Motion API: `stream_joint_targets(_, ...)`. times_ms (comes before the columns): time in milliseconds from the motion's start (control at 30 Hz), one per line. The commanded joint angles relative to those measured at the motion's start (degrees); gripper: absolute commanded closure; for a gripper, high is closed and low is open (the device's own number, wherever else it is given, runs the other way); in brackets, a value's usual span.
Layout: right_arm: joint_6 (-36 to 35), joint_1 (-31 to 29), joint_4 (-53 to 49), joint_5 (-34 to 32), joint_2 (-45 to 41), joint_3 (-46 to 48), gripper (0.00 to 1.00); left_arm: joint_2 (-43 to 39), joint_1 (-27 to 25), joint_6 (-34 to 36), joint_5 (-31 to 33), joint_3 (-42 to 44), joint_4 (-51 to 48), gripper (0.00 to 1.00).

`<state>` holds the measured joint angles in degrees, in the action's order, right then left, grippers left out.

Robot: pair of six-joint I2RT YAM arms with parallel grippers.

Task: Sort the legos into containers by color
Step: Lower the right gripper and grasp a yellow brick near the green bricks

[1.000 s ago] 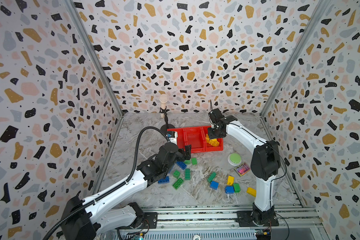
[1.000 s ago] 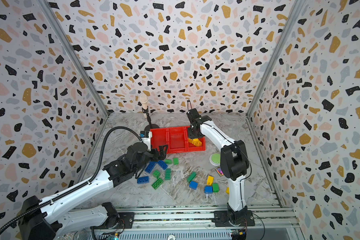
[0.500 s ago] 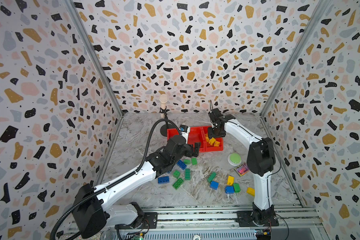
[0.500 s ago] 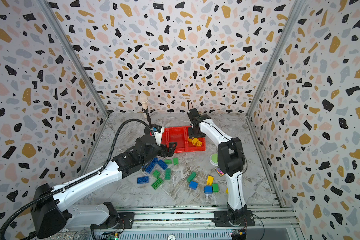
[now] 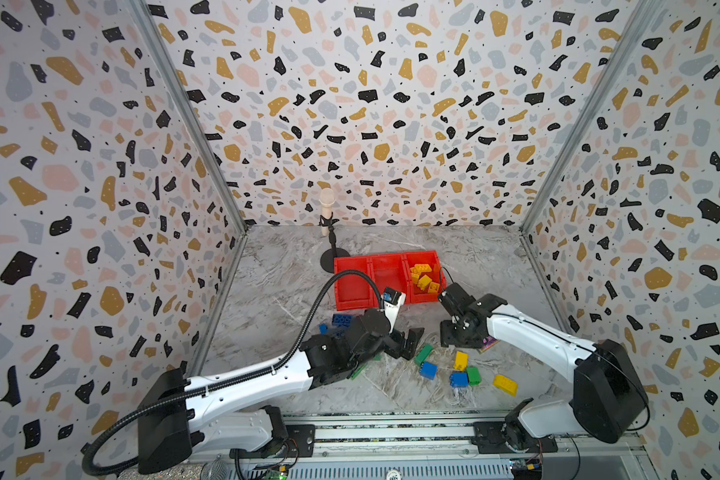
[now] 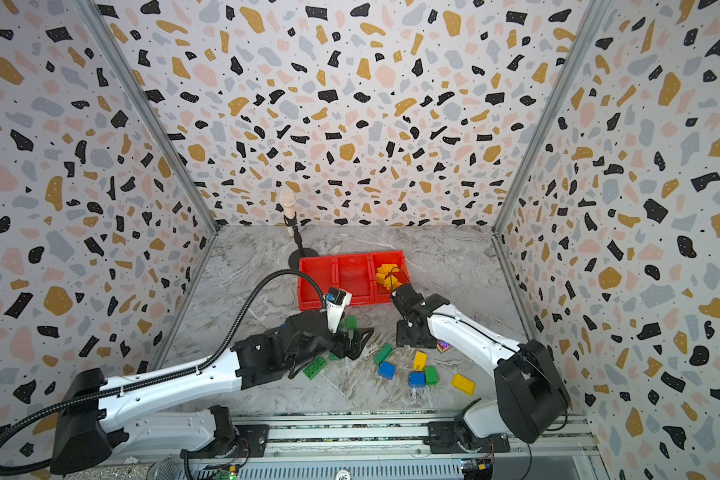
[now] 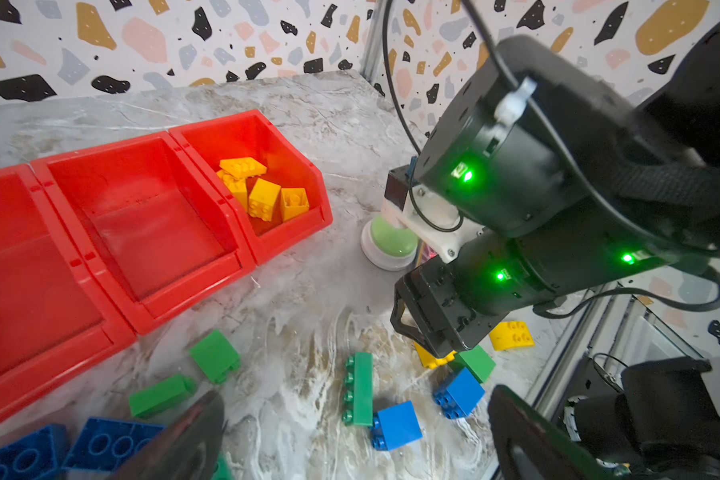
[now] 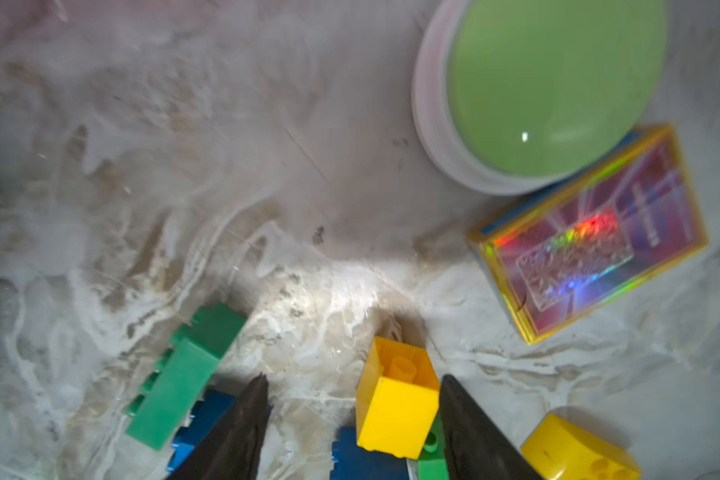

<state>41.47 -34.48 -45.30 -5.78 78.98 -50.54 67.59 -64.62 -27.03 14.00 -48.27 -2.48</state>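
The three joined red containers (image 5: 350, 291) (image 6: 316, 286) (image 7: 163, 232) stand mid-table. The right one holds several yellow legos (image 5: 424, 278) (image 7: 262, 191); the other two look bare. Loose legos lie in front: a long green one (image 5: 422, 353) (image 7: 360, 388), blue ones (image 5: 428, 370) (image 7: 395, 424) and a yellow one (image 5: 505, 384). My right gripper (image 5: 456, 338) (image 8: 352, 415) points down, open, astride an upended yellow brick (image 8: 395, 403) (image 5: 460, 360) that stands close to one finger. My left gripper (image 5: 408, 340) (image 7: 358, 440) is wide open and empty above the green and blue bricks.
A round green-topped white button (image 8: 549, 83) (image 7: 391, 241) and an iridescent card (image 8: 591, 241) (image 5: 489, 344) lie right of the right gripper. A black round-based stand (image 5: 331, 249) is behind the bins. The two grippers hang close together. Blue bricks (image 5: 341, 320) lie behind the left arm.
My right gripper has left the right bin, swung forward down to the loose bricks and opened. My left gripper has moved forward and rightward, staying open.
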Motion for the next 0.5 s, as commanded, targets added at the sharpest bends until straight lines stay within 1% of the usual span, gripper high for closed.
stream_joint_targets(0, 6.61, -0.33, 1.18, -0.22, -4.60, 2.94, 0.33, -1.93, -2.68, -3.35, 4.95, 0.81, 1.97, 0.00)
stream_joint_targets(133, 7.23, -0.26, 3.10, 0.31, -6.27, 6.07, 0.33, -2.95, -4.60, -4.67, 7.02, 1.06, 0.75, 0.00)
stream_joint_targets(333, 7.96, -0.30, 6.83, 2.38, -5.17, 9.46, 0.33, -4.40, -5.12, -5.78, 8.26, 2.04, -0.02, 0.00)
stream_joint_targets(433, 8.18, -0.23, 8.37, 2.90, -4.69, 10.76, 0.36, -4.36, -5.08, -5.46, 8.63, 2.00, -0.33, 0.00)
stream_joint_targets(467, 8.17, -0.11, 8.70, 3.17, -4.36, 10.90, 0.40, -4.10, -5.08, -5.28, 8.62, 1.83, -0.42, 0.00)
